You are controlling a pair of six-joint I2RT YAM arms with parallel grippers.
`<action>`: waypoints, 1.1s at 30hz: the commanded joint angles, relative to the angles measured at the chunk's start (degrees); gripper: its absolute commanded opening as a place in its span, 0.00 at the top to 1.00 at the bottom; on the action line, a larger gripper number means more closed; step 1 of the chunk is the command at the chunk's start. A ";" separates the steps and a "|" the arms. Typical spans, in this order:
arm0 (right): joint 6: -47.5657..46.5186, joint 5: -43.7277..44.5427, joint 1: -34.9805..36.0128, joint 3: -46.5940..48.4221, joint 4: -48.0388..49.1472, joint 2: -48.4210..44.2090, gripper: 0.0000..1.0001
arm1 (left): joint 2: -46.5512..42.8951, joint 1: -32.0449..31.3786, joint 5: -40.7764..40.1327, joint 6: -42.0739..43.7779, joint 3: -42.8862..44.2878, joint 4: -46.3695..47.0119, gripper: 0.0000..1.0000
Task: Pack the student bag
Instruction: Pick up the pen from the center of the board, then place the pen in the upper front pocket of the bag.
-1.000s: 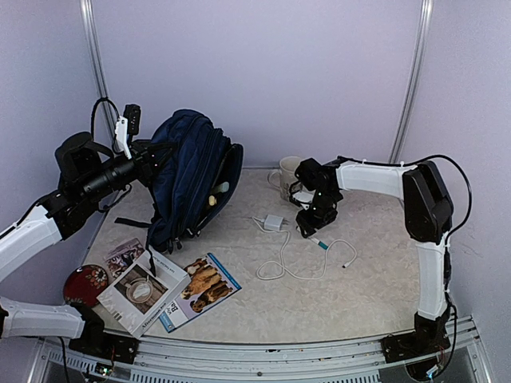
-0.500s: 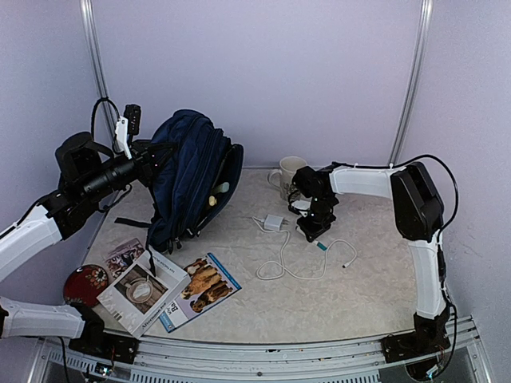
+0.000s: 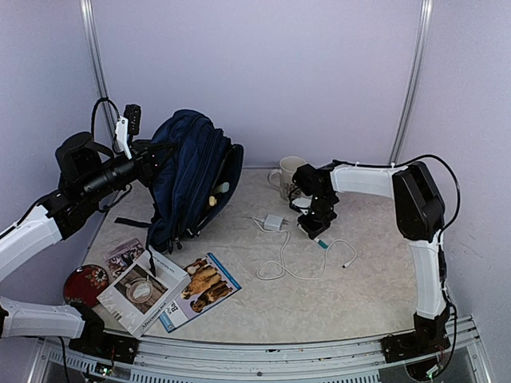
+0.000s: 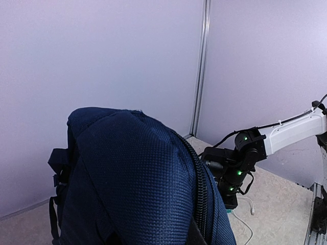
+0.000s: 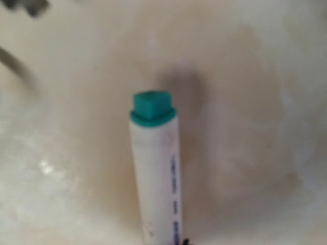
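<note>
Slippage as main risk: marker (image 5: 156, 173) flat on worktop (image 3: 375, 295), round and slick, apt to roll or squirt free under an off-centre pinch; white cable (image 3: 283, 254) just beside, easy to snag on lifting. Spread of right fingers (image 3: 312, 232), down over marker, impossible to tell. Pressed together at top edge of student bag (image 3: 188, 171), left fingers (image 3: 147, 158), seemingly pinching fabric; bag upright at rear left, mouth open, liable to slump if released.

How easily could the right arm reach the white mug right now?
Probably yes. The white ceramic mug stands close beside the right arm, with nothing between them. But the right pincer is busy, down at the white teal-capped marker.
</note>
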 commanded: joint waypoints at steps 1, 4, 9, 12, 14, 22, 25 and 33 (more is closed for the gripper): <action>-0.55 -0.09 -0.20 0.86 3.12 -7.12 1.00 | -0.45 0.87 -1.72 0.92 0.32 3.29 1.00; -1.32 -4.43 0.19 -0.03 7.50 -12.58 1.00 | -0.27 0.86 -2.21 1.02 0.22 3.21 1.00; -2.44 -16.05 1.75 -3.95 22.35 -23.47 1.00 | -0.38 0.82 -2.08 1.00 0.30 3.21 1.00; -1.71 -24.06 3.94 -9.44 37.37 -30.15 1.00 | -0.22 0.88 -2.28 1.07 0.29 3.25 1.00; 0.43 -28.24 5.37 -14.24 52.23 -33.31 1.00 | -0.20 0.87 -1.81 0.87 0.37 3.25 1.00; 12.42 -35.74 10.10 -15.00 85.06 -25.40 1.00 | -0.41 0.84 -1.70 0.59 0.37 3.39 1.00; 13.67 -34.02 11.37 -12.09 88.01 -20.97 1.00 | -0.65 0.87 -2.14 0.74 0.13 3.45 1.00; 12.83 -30.75 12.19 -11.32 89.32 -16.15 1.00 | -0.62 0.87 -2.20 0.59 0.18 3.56 1.00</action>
